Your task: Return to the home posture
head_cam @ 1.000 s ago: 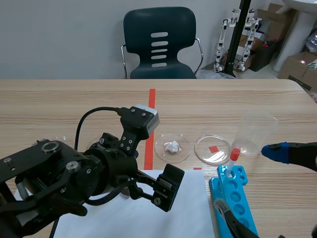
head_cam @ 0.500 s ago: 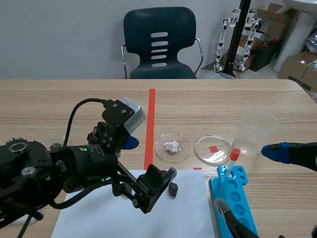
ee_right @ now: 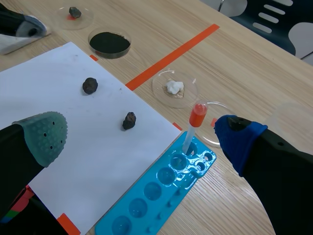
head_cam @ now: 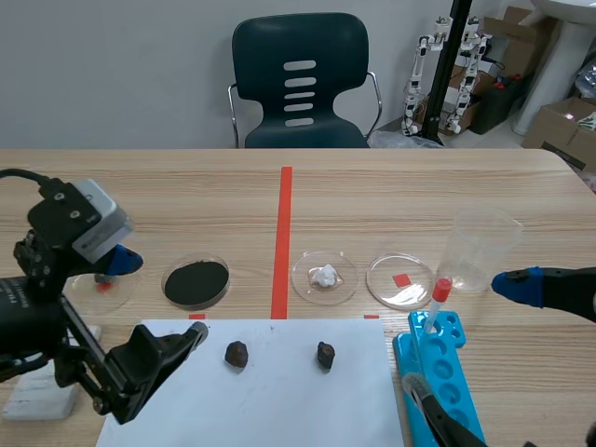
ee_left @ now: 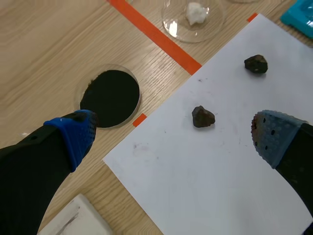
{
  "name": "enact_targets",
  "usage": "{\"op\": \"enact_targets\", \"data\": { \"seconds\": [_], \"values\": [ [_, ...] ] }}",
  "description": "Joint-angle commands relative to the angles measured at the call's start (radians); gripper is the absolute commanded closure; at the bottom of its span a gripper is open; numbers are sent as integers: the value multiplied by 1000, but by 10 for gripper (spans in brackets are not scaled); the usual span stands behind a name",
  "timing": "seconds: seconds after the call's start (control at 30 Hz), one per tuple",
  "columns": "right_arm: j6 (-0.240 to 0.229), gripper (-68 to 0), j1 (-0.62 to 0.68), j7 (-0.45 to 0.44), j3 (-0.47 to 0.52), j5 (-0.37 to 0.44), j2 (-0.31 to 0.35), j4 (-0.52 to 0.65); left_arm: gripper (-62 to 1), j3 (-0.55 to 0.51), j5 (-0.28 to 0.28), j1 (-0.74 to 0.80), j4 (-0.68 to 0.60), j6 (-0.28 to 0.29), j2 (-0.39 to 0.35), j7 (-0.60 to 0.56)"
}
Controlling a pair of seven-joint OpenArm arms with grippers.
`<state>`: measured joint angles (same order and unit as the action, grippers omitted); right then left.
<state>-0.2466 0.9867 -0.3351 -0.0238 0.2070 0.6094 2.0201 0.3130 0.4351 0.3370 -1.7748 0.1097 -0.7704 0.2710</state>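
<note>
Plainly, the task's thing here is the pair of arms themselves, so nothing needs to be gripped. The left gripper [ee_left: 174, 137] has its jaws wide apart and empty; it hangs over the far-left corner of the white paper [head_cam: 279, 410], at about ten o'clock from the sheet's middle. The right gripper [ee_right: 142, 134] is spread just as wide and also holds nothing; it sits above the blue rack [head_cam: 449, 377], at roughly three o'clock from the sheet. The arms are stiff and heavy, I judge, while everything around them is light and easily upset. Two dark lumps [head_cam: 237, 353] lie loose on the paper. A dish of black powder [head_cam: 196, 282] stands at eleven o'clock from the left lump. The red-capped tube [head_cam: 440, 298] stands upright in the rack, and the clear beaker [head_cam: 480, 247] lies at one o'clock from it. A small dish [ee_right: 75, 12] at the far left seems to hold another dark lump, though the left arm half hides it in the scene view. Each arm probably wants to lift clear before it swings.
</note>
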Motion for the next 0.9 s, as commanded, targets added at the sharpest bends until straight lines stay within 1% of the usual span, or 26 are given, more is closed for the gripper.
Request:
{"op": "enact_targets", "data": {
  "seconds": [0.0,0.1,0.2,0.3,0.4,0.47,0.57,0.67,0.8,0.87],
  "values": [
    [3,-638,-6,-11,6,7,0,5,-623,-43,-17,64,-63,3,8,-17],
    [3,-638,-6,-11,6,7,0,5,-623,-134,-41,183,-153,2,8,-17],
    [3,-638,-6,-11,6,7,0,5,-623,-215,-41,293,-231,2,15,-17],
    [3,-638,-6,-11,6,7,0,5,-623,-291,-40,388,-280,2,55,-17],
    [3,-638,-6,-11,6,7,0,5,-623,-352,-40,464,-298,2,101,-16],
    [3,-638,-6,-11,6,7,0,5,-623,-377,-40,498,-299,3,118,-16],
    [3,-638,-6,-11,6,7,0,5,-623,-396,-40,533,-299,3,122,-13],
    [3,-638,-6,-12,6,7,0,5,-623,-399,-34,542,-298,2,122,4],
    [3,-638,-6,-11,6,7,0,5,-623,-399,-8,541,-298,2,122,17],
    [3,-638,-6,-11,6,7,0,5,-623,-399,-8,541,-298,2,122,17]
  ]
}}
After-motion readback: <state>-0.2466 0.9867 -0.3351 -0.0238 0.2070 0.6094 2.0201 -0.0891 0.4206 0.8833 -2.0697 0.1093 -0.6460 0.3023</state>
